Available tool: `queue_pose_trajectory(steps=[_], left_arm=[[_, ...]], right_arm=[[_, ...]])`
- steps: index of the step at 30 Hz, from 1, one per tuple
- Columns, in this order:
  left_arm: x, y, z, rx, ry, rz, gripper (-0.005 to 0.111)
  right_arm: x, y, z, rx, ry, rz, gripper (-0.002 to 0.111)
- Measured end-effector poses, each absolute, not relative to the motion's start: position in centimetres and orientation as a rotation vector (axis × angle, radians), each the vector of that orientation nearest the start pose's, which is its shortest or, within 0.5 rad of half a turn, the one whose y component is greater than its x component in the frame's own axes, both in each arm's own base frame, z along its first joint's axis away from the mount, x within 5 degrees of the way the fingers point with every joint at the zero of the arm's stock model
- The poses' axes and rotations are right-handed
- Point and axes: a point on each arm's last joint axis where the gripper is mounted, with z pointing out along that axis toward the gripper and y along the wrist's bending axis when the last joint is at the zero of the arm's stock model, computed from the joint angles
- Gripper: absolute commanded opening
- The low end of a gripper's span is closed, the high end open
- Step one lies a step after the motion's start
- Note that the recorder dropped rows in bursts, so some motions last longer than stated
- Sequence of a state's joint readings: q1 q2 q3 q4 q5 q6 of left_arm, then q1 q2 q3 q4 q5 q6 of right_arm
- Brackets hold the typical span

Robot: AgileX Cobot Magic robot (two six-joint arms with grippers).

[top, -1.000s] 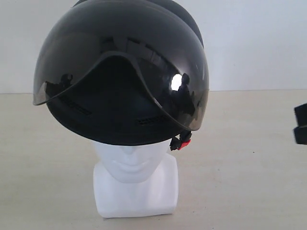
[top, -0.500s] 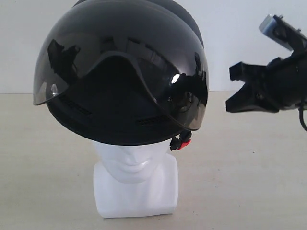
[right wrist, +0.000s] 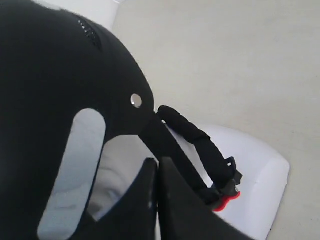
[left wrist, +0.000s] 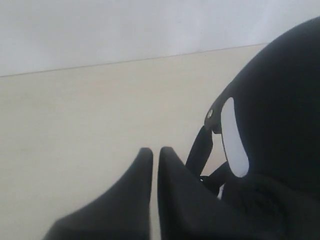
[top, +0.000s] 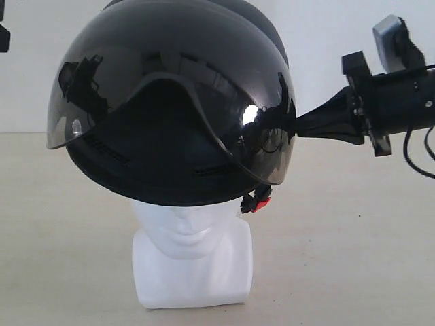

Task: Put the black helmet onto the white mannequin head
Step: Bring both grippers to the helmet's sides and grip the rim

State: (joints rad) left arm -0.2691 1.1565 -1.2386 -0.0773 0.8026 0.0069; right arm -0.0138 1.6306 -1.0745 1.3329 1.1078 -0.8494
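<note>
The black helmet (top: 177, 102) already sits on the white mannequin head (top: 190, 265). It comes low over the brow, so only the nose, mouth and neck show under it. The right fingers (top: 319, 123) are pressed together, pinching nothing. Their tips appear to touch the shell at the edge of the visor (top: 81, 115). The strap (right wrist: 200, 140) with its red buckle (right wrist: 227, 200) hangs just beyond these tips. The left fingers (left wrist: 135, 180) are also pressed together, with the other side of the shell just beside them.

I judge that the step in hand is a two-sided hold on the helmet, likely to lift it off. It is better to press softly and from both sides at once. The shell is round, hard and glossy, so closed tips can slide off it. The head is smooth white plastic on a blocky base and looks light, so a one-sided push may tip it on the pale matte desk (top: 353, 238). The lining looks dark and padded.
</note>
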Motion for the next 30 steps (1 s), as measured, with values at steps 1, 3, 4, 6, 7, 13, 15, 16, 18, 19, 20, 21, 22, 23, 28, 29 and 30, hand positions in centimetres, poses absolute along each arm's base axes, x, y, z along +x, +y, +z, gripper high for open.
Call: queue_pose_trajectory(steps=[1, 3, 4, 6, 7, 13, 15, 16, 18, 19, 20, 21, 22, 23, 28, 29, 30], left_arm=[[23.1, -7.0, 40.5, 0.286, 2.204, -0.247, 0.004], [23.5, -7.2, 40.1, 0.296, 2.216, -0.260, 0.004], [23.6, -7.3, 40.0, 0.297, 2.220, -0.264, 0.004], [23.8, -7.4, 39.8, 0.302, 2.226, -0.265, 0.004], [23.9, -7.4, 39.7, 0.306, 2.227, -0.265, 0.004], [24.3, -7.8, 37.6, 0.319, 2.294, -0.299, 0.004], [24.3, -8.0, 36.9, 0.331, 2.309, -0.323, 0.004], [24.3, -8.1, 36.6, 0.332, 2.314, -0.334, 0.004], [24.3, -8.3, 36.4, 0.333, 2.315, -0.361, 0.004], [24.3, -8.3, 36.3, 0.334, 2.317, -0.366, 0.004], [24.3, -8.3, 36.2, 0.332, 2.319, -0.373, 0.004], [24.2, -8.4, 36.1, 0.337, 2.320, -0.375, 0.004], [24.2, -8.4, 36.1, 0.339, 2.322, -0.377, 0.004], [24.2, -8.4, 35.9, 0.343, 2.323, -0.377, 0.004], [24.3, -8.4, 35.8, 0.346, 2.314, -0.373, 0.004], [24.4, -8.4, 35.9, 0.342, 2.304, -0.373, 0.004], [24.4, -8.4, 36.0, 0.340, 2.292, -0.371, 0.004]], right_arm=[[31.7, 8.1, 27.3, -0.192, 2.290, 1.375, 0.000], [31.7, 8.9, 27.2, -0.204, 2.292, 1.357, 0.000], [31.8, 9.2, 27.2, -0.207, 2.293, 1.346, 0.000], [31.8, 9.7, 27.1, -0.211, 2.295, 1.331, 0.000], [31.7, 9.9, 27.1, -0.215, 2.296, 1.330, 0.000], [31.8, 10.6, 28.2, -0.257, 2.257, 1.379, 0.000], [32.0, 10.6, 28.7, -0.269, 2.242, 1.376, 0.000], [32.1, 10.6, 28.9, -0.276, 2.235, 1.376, 0.000], [32.2, 10.7, 29.4, -0.281, 2.220, 1.386, 0.000], [32.2, 10.7, 29.5, -0.280, 2.216, 1.395, 0.000], [32.2, 10.8, 29.7, -0.288, 2.207, 1.405, 0.000], [32.2, 10.8, 29.8, -0.287, 2.203, 1.413, 0.000], [32.2, 10.8, 29.9, -0.283, 2.201, 1.422, 0.000], [32.2, 10.9, 29.9, -0.283, 2.196, 1.430, 0.000], [32.1, 10.9, 30.1, -0.294, 2.194, 1.441, 0.000], [32.1, 10.9, 30.1, -0.291, 2.195, 1.442, 0.000], [32.1, 10.9, 30.1, -0.291, 2.194, 1.443, 0.000]])
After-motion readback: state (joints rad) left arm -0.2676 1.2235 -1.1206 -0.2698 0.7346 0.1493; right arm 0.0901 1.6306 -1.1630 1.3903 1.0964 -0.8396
